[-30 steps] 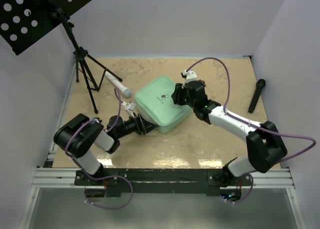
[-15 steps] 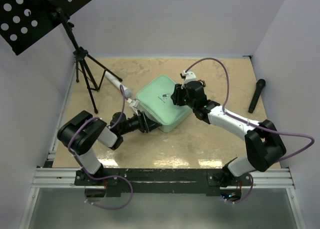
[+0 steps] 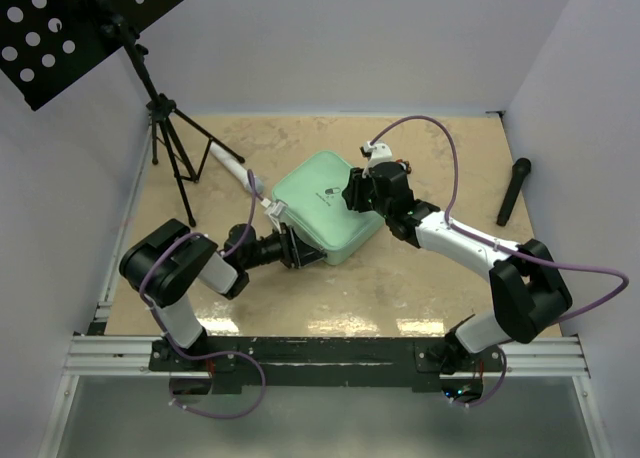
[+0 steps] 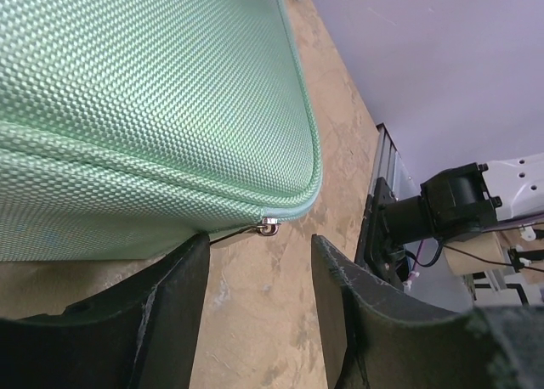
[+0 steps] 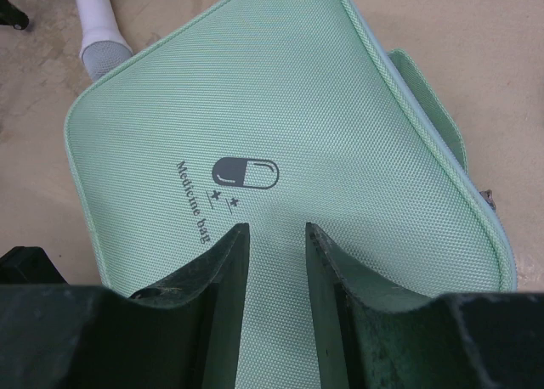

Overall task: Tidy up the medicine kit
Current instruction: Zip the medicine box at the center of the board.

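The mint-green medicine kit (image 3: pixel 322 208) lies zipped shut mid-table, its pill logo (image 5: pixel 245 172) facing up. My left gripper (image 3: pixel 298 250) is held above the table at the kit's near-left corner. In the left wrist view the left gripper (image 4: pixel 259 253) is open, and the small metal zipper pull (image 4: pixel 269 228) hangs at the kit's corner (image 4: pixel 153 83) just beyond the fingertips. My right gripper (image 3: pixel 352 193) is over the lid's right part. In its wrist view the right gripper (image 5: pixel 275 229) has its jaws apart on or just above the lid fabric (image 5: pixel 340 134), holding nothing.
A white-and-grey cylinder (image 3: pixel 235 168) lies just left of the kit and also shows as a cylinder end (image 5: pixel 98 24) in the right wrist view. A black tripod (image 3: pixel 170 148) with a perforated panel (image 3: pixel 80 23) stands at the far left. A black stick-shaped object (image 3: pixel 514 190) lies by the right wall.
My left gripper has moved a little to the right above the table, at the kit's near-left corner, and its jaws have narrowed a little. The right arm and the kit have hardly moved.
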Available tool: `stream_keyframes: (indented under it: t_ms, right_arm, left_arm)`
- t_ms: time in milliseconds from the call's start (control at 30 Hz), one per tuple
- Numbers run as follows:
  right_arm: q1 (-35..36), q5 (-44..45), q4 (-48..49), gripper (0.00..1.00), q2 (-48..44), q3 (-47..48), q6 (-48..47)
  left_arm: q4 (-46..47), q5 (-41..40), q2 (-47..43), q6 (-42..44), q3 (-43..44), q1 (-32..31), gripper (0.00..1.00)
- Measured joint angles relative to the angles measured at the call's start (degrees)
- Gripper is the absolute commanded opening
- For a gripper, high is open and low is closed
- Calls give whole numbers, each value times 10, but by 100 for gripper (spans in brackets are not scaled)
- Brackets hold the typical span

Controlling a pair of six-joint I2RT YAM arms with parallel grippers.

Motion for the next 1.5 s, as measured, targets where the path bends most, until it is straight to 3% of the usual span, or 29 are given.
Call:
stream_keyframes:
  t_ms: [200, 367, 600, 1500]
  right_arm:
    - [0, 0, 0, 37, 0, 0, 0]
    - [0, 0, 0, 37, 0, 0, 0]
    - [0, 0, 0, 37, 0, 0, 0]
    - [0, 0, 0, 37, 12, 0, 0]
  left_arm:
    - [0, -6, 3, 2, 6, -3, 65]
    - [0, -16, 5, 2, 5, -4, 67]
    - [-1, -31, 5, 5, 3, -6, 58]
    - [-5, -8, 8, 1, 14, -17, 48]
